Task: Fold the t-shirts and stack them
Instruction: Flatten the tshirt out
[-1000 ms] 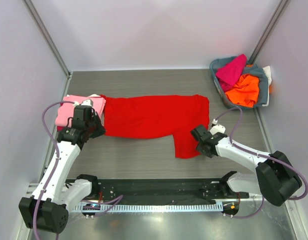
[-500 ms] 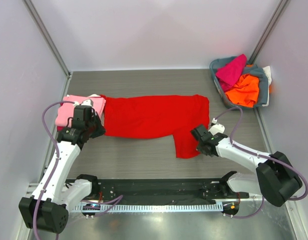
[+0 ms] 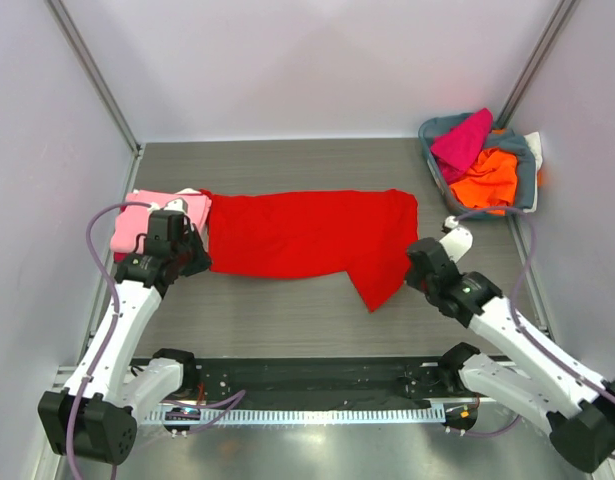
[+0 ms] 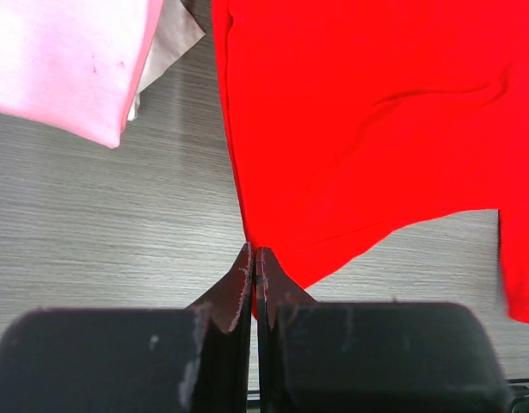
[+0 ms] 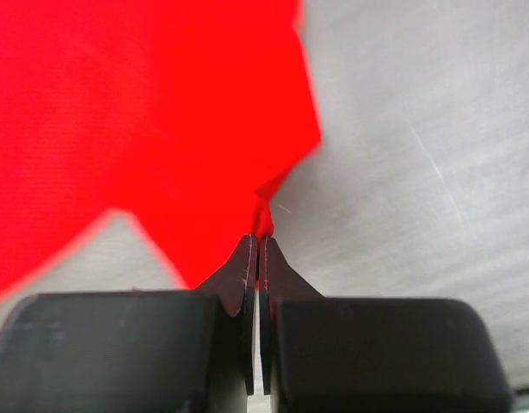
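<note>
A bright red t-shirt (image 3: 307,232) lies spread across the middle of the table. My left gripper (image 3: 195,262) is shut on its near left corner (image 4: 273,249). My right gripper (image 3: 415,272) is shut on its right edge (image 5: 264,215) and holds that part lifted off the table, so the cloth hangs in a point. A folded pink t-shirt (image 3: 145,215) lies at the left, over a white one (image 4: 165,47). It also shows in the left wrist view (image 4: 66,60). Magenta (image 3: 462,138) and orange (image 3: 487,180) shirts fill the basket.
A grey-blue basket (image 3: 530,170) stands at the far right corner. Metal frame posts rise at the back left and back right. A black rail runs along the near edge between the arm bases.
My right gripper has risen, lifting the red shirt's lower right flap off the table. The left arm has not moved.
</note>
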